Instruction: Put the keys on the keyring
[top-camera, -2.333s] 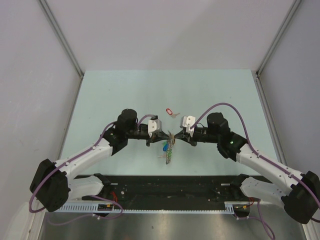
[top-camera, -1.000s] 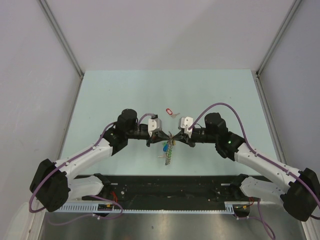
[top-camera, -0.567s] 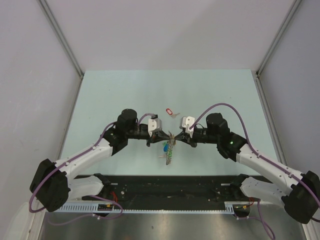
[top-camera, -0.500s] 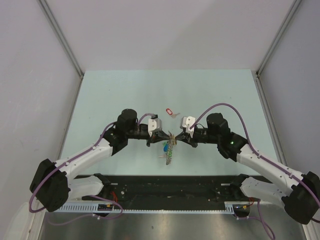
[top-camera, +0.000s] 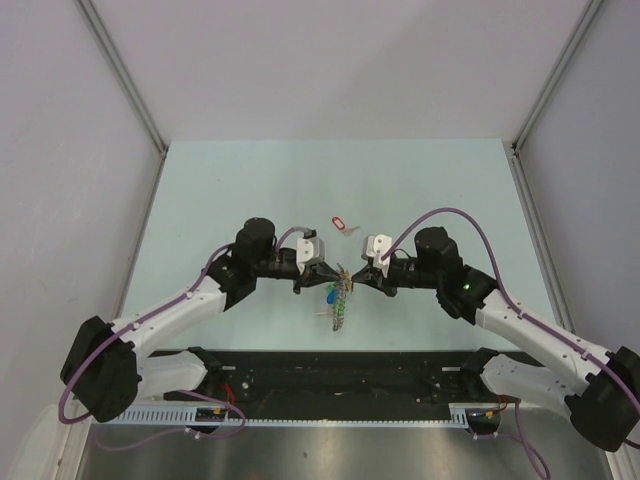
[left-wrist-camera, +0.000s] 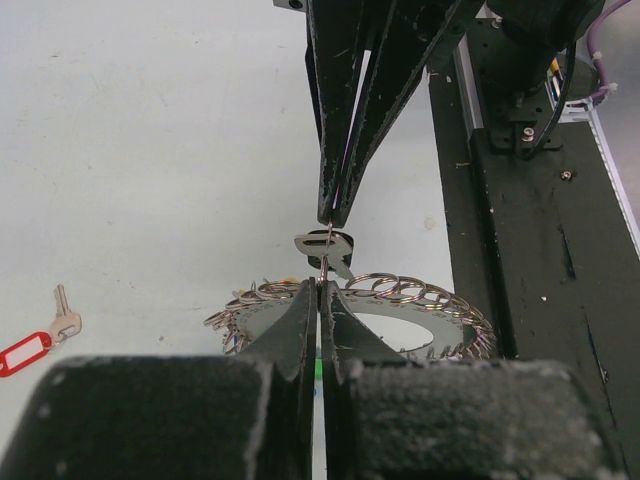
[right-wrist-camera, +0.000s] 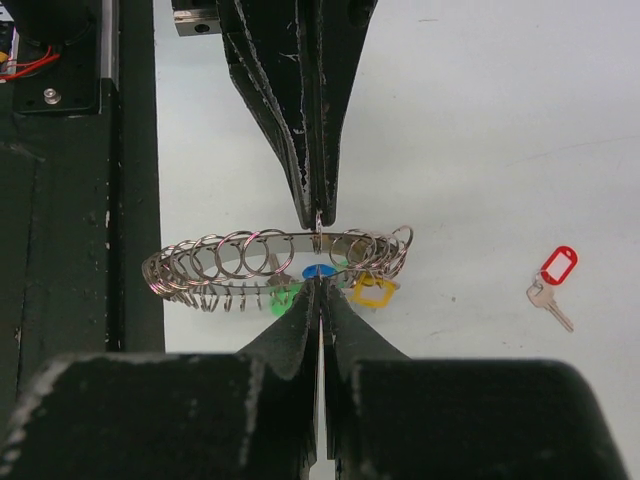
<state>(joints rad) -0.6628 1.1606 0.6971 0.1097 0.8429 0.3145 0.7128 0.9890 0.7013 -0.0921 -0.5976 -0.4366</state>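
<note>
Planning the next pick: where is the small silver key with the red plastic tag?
Top view: the red-tagged key lies on the table, just beyond where the left gripper and right gripper meet.

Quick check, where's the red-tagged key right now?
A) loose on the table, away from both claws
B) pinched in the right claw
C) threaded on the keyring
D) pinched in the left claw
A: the red-tagged key lies alone on the table, well apart from the keyring, which the left claw and the right claw both pinch.
</note>
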